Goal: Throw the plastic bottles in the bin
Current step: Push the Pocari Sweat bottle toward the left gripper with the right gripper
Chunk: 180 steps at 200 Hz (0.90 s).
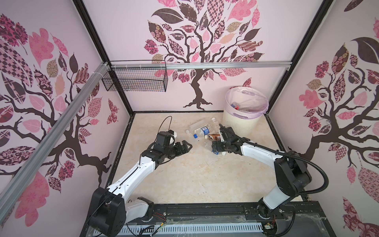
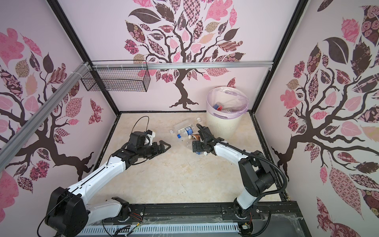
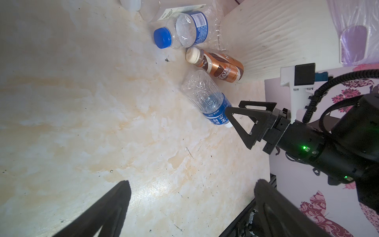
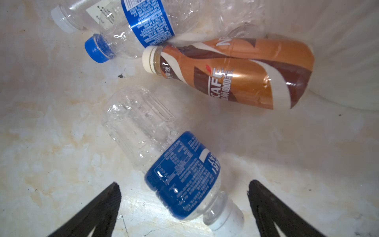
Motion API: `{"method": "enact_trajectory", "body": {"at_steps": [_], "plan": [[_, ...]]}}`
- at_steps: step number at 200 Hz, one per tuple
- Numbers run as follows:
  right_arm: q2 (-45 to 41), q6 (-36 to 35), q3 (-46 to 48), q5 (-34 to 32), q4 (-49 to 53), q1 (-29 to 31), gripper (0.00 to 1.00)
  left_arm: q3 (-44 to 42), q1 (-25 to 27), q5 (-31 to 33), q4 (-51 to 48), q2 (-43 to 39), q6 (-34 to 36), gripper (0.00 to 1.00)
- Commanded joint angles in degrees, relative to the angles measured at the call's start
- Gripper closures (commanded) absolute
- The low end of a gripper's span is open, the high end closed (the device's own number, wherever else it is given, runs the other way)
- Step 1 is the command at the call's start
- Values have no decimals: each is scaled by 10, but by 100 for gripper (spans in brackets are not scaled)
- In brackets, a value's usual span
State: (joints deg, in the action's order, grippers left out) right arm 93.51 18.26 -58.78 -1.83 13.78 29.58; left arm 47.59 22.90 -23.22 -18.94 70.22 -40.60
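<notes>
- Cream marbled table [image 1: 184, 180] inside a booth papered with pink and brown trees. Two black-and-white robot arms reach in from the near edge.
- The bin [image 1: 240, 123] is cream-white with ribbed sides and a pale lilac liner. It stands upright in the far right corner of the table, and a few items lie inside it.
- Several plastic bottles [image 1: 204, 130] lie on their sides in a cluster just left of the bin, near its foot.
- Nearest the arms is a clear bottle with a blue label [image 4: 180, 174] and a white cap.
- Beyond it lies a brown-labelled bottle [image 4: 235, 71] with a cream cap, its base just beside the bin wall.
- Farther on lie a blue-capped bottle [image 4: 131, 34] and, close against it, a white-capped bottle [image 4: 82, 12].
- The right gripper [image 4: 184, 183] hangs low over the clear bottle with a blue label. Its claw is spread wide, one finger on each side of the cap end, with a gap showing on both sides.
- The left gripper [image 3: 192, 183] is also spread wide and holds nothing. It hovers over bare table, apart from the bottles.
- A black wire basket [image 1: 135, 80] hangs on the back rail, upper left.
</notes>
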Motion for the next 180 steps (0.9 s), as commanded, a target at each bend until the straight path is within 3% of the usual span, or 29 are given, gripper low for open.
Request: {"method": "enact_trajectory", "body": {"at_steps": [1,69,148,180], "plan": [[10,18,9,17,0,17,1,-18,-2,-1,8,3,1,2],[-10,79,41,75,-41,45,1,-21,-3,5,8,4,1,2],[-62,47,38,11,-3,50,1,-21,-3,9,4,2,4,2],[-43,60,40,43,-14,51,0,-21,-3,7,4,5,3,2]]}}
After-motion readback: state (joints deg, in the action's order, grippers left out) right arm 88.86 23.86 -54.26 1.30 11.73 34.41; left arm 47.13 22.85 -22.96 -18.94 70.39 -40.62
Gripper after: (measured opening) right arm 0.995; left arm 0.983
